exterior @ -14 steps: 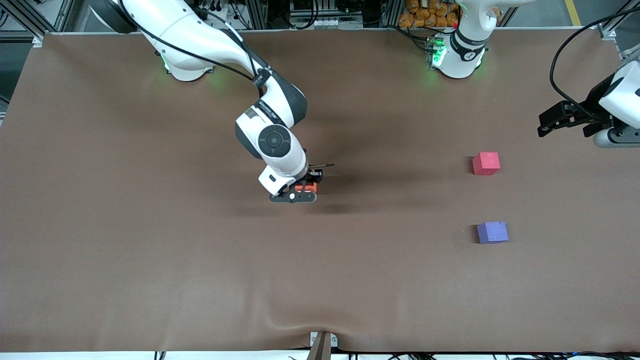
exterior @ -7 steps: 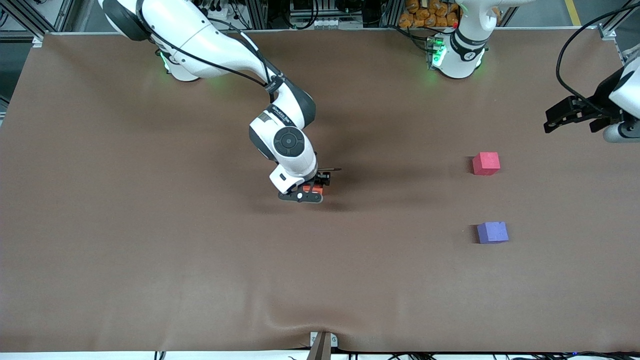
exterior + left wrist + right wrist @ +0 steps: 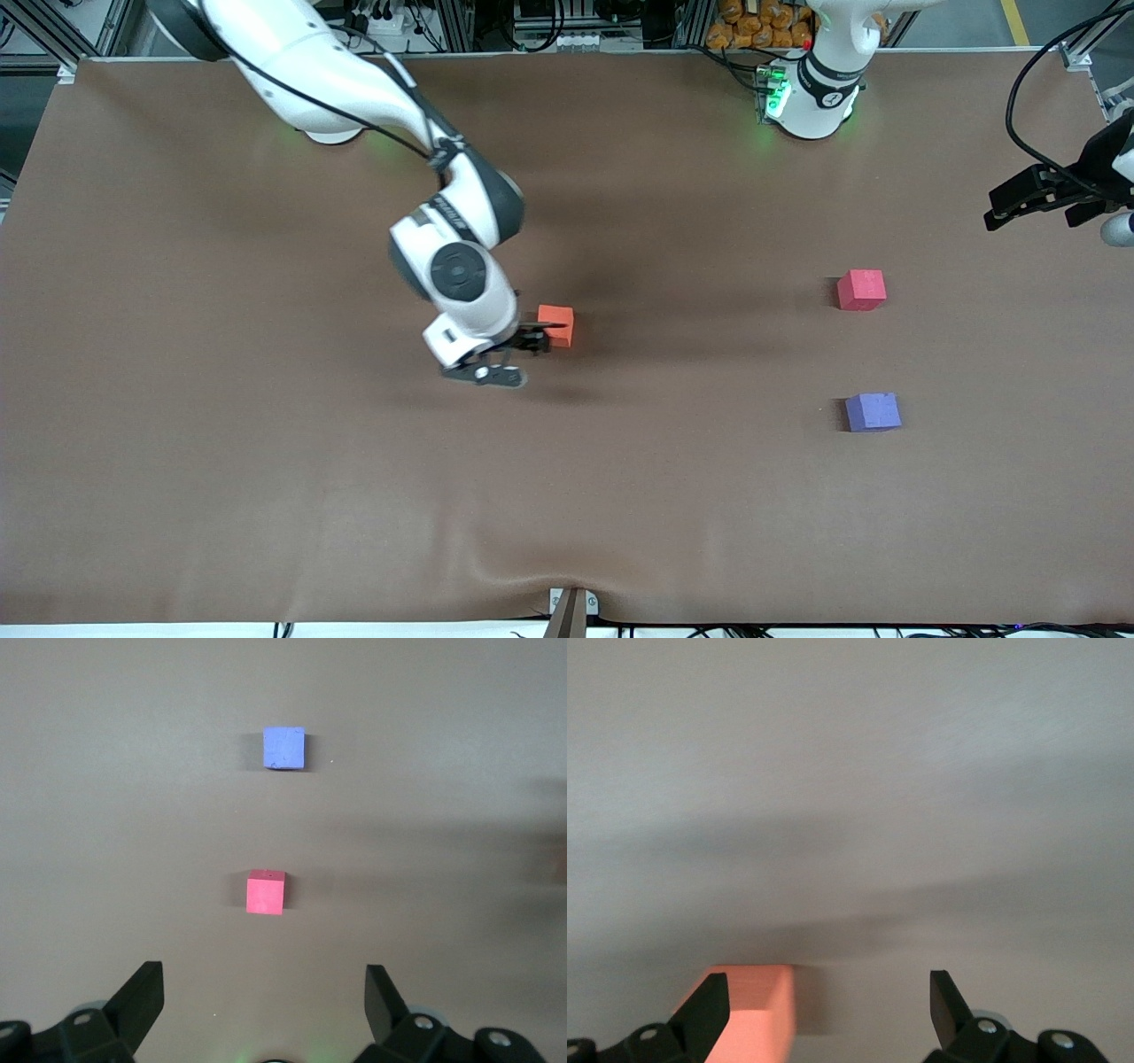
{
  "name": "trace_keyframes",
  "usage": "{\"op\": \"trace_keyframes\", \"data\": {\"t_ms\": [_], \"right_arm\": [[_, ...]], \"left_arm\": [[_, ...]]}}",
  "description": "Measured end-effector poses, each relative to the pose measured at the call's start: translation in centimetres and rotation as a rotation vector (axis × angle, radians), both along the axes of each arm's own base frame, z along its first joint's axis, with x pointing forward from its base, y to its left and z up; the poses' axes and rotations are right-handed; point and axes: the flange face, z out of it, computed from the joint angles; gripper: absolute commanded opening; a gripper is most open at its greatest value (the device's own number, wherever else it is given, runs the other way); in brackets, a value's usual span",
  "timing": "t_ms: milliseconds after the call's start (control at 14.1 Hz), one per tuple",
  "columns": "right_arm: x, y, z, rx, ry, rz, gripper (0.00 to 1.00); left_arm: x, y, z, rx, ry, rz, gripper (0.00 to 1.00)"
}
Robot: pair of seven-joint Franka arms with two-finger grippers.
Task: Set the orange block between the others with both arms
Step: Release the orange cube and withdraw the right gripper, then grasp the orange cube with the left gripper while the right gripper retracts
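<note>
A second ago the right gripper was clamped on the orange block; now its fingers stand spread apart and it has drawn back toward the right arm's end of the table, leaving the block sitting free near the table's middle, one fingertip just beside it. The left gripper has slid closer to the table's edge at the left arm's end, fingers wide apart and holding nothing. In the right wrist view a finger partly covers the block. The pinkish-red cube and the purple cube sit unmoved and apart, the purple one nearer the front camera, both well apart from the orange block
</note>
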Motion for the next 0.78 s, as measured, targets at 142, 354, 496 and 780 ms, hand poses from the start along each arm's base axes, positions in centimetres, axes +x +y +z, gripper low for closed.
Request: {"op": "trace_keyframes", "data": {"t_ms": [142,354,496,780], "right_arm": [[1.5,-3.8,1.2,-0.019,0.024,-0.006,1.0],[2.4,-7.9,1.2,-0.026,0.039,0.07,1.0],[3.3,-12.4,1.2,-0.027,0.051,0.133,1.0],[4.0,-21.6,2.8,-0.023,0.055,0.194,1.0]], "left_arm": [[0.0,-0.3,-0.3,0.0,0.007,-0.004,1.0],[0.4,-1.8,-1.2,0.0,0.024,-0.027,1.0],[1.1,-3.5,-2.4,0.0,0.034,-0.03,1.0],[3.2,-10.7,-6.2,-0.005,0.024,0.047,1.0]]}}
